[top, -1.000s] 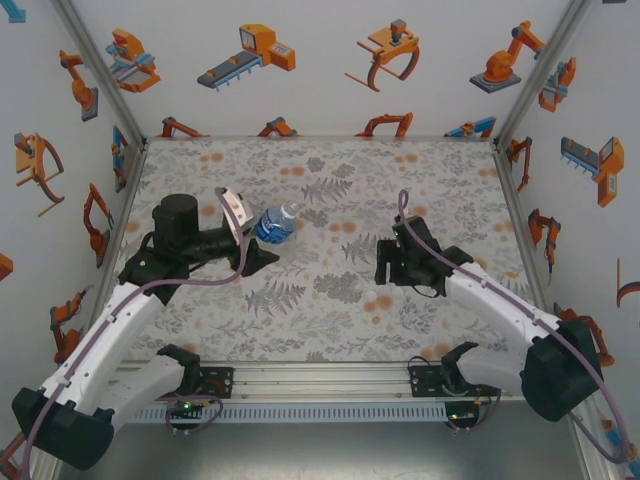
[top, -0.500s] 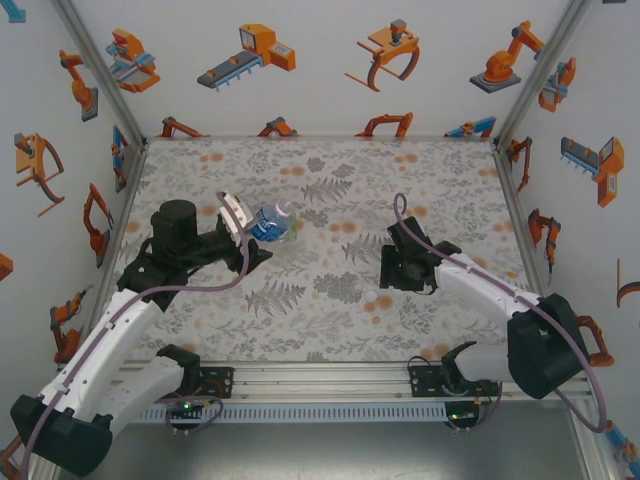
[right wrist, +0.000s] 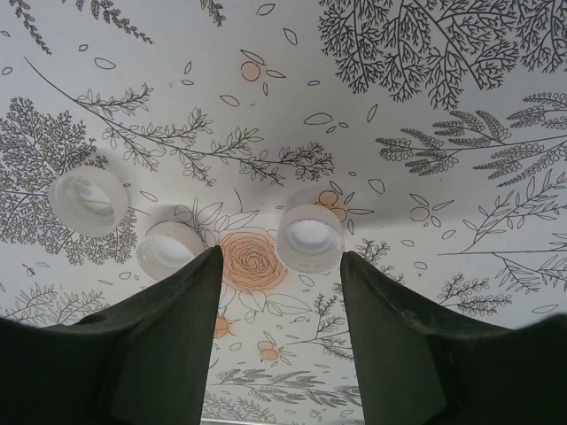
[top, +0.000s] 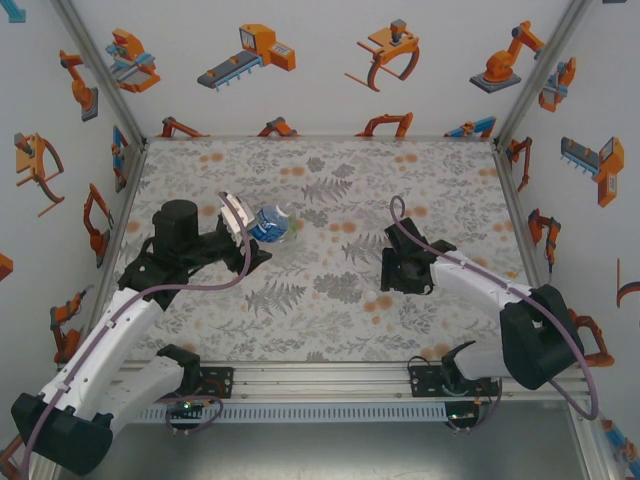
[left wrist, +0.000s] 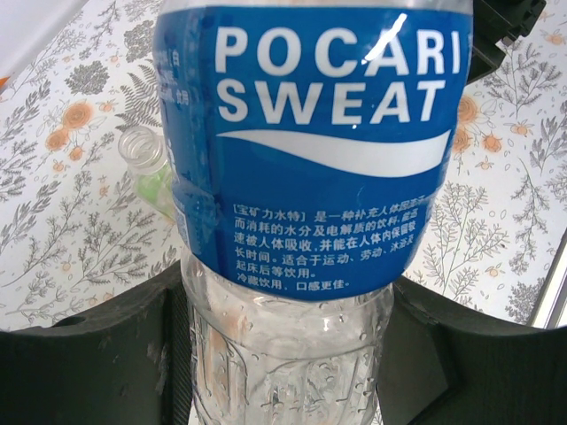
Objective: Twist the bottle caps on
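**Right arm draws in over the caps; bottle sits tilted in the left grip**

Since a second ago, the right gripper (right wrist: 279, 266) has slid a little toward the near edge and its elbow has swung in. The left arm has turned the Pocari Sweat bottle (left wrist: 310, 159) slightly toward the table's (top: 330, 180) left side.

The left gripper (left wrist: 283, 354) is clamped on that bottle, one finger pressing each side of the clear body below the blue label. A green-tinted bottle (left wrist: 155, 181) with a bare threaded neck lies just behind it on the table.

The right wrist view shows three white bottle caps (right wrist: 170, 250) lying open side up on the floral cloth. The right gripper's fingers stand apart with nothing between them. The nearest cap (right wrist: 308, 237) sits just beyond the tips, closer to the right-hand finger.

This looks like the approach to picking up a cap. The gripper probably needs to shift sideways to centre on the cap before closing.
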`<state>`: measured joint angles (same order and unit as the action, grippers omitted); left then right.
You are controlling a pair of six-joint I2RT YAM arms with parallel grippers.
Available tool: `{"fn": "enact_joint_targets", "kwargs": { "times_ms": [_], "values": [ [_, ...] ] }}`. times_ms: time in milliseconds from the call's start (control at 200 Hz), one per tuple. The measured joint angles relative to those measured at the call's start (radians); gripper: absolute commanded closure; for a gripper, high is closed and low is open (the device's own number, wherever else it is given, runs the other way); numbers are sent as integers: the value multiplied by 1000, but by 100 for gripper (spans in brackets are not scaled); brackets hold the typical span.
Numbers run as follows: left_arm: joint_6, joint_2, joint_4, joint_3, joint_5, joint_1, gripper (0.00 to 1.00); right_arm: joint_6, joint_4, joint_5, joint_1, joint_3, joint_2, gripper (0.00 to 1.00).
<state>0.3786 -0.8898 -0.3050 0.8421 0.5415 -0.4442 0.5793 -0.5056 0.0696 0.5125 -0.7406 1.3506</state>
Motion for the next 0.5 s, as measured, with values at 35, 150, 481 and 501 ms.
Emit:
{"fn": "enact_joint_targets", "kwargs": {
  "times_ms": [35, 150, 481, 501],
  "values": [
    [0, 0, 0, 0, 0, 0, 100, 0, 0, 1, 0, 0, 0, 47],
    [0, -1, -2, 0, 0, 0, 100, 0, 0, 2, 0, 0, 2, 47],
    [0, -3, -3, 0, 0, 0, 100, 0, 5, -2, 0, 0, 2, 49],
    [0, -4, -3, 0, 0, 0, 100, 0, 6, -2, 0, 0, 2, 50]
  ]
}}
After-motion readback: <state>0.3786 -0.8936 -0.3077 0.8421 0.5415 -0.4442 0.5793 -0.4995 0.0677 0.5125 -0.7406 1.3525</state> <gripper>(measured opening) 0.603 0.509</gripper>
